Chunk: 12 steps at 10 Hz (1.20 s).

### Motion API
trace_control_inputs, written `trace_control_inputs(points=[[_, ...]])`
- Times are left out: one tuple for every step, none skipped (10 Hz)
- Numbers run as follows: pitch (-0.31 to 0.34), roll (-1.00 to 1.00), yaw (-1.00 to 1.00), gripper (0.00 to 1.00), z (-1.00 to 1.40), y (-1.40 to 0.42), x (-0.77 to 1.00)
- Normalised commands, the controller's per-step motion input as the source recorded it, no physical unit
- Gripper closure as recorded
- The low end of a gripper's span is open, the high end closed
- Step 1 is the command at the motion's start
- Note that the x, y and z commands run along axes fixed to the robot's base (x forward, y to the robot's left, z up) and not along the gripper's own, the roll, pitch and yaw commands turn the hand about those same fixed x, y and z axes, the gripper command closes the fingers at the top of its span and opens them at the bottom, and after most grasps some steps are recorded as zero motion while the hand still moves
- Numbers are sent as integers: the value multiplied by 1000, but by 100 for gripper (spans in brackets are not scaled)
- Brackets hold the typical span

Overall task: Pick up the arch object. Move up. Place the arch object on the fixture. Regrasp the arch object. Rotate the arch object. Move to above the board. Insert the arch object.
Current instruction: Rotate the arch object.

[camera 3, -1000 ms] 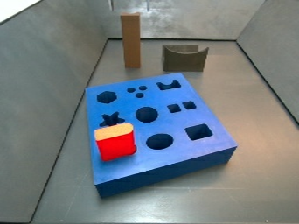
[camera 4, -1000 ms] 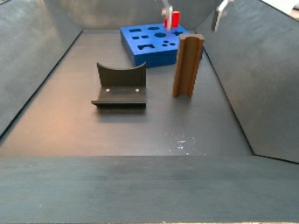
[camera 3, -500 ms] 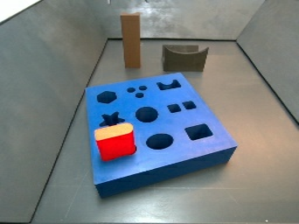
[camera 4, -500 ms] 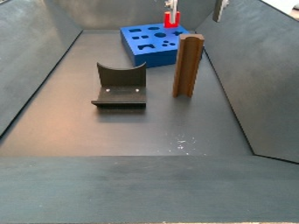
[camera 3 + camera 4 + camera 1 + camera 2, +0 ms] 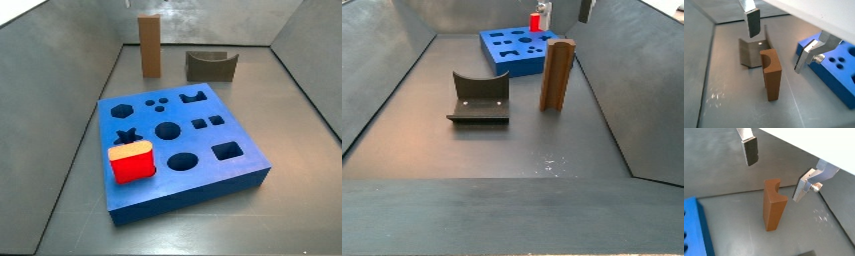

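we are hovering the two-finger gripper high over the tall brown wood-coloured arch object, which is standing on end on the grey floor, with a curved notch showing in its top end in both wrist views. the jaws are spread wide and holding nothing; one silver finger is hanging to one side of the bar and the other is sitting well apart on the far side.

reading a side view left to right, the small dark olive-grey fixture with the u-shaped dip is lying near the bar, and the thick blue square board with cut-out holes is sitting behind them (a red cube with an orange top is resting on it).

we are judging the risk this way: the bar is tall and narrow, so a descent that is off-centre could be clipping its top and toppling it toward the fixture.

the floor is smooth grey metal, walled by sloping grey panels, leaving us little room sideways.
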Motion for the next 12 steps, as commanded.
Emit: trace_control_inputs(points=[[5,-13,1000,0,-24,-3,42],[5,-14,1000,0,-23,-3,43],[5,-14,1000,0,-22,-3,43],[5,-14,1000,0,-22,-3,43],[5,-15,1000,0,-22,-3,43],[6,-15,1000,0,-22,-3,43],[6,-16,1000,0,-21,-3,43],[6,-16,1000,0,-21,-2,43],[6,-17,1000,0,-21,-2,43],[6,-18,1000,0,-21,-2,43],[7,-18,1000,0,-21,-2,43],[7,-19,1000,0,-20,-2,43]])
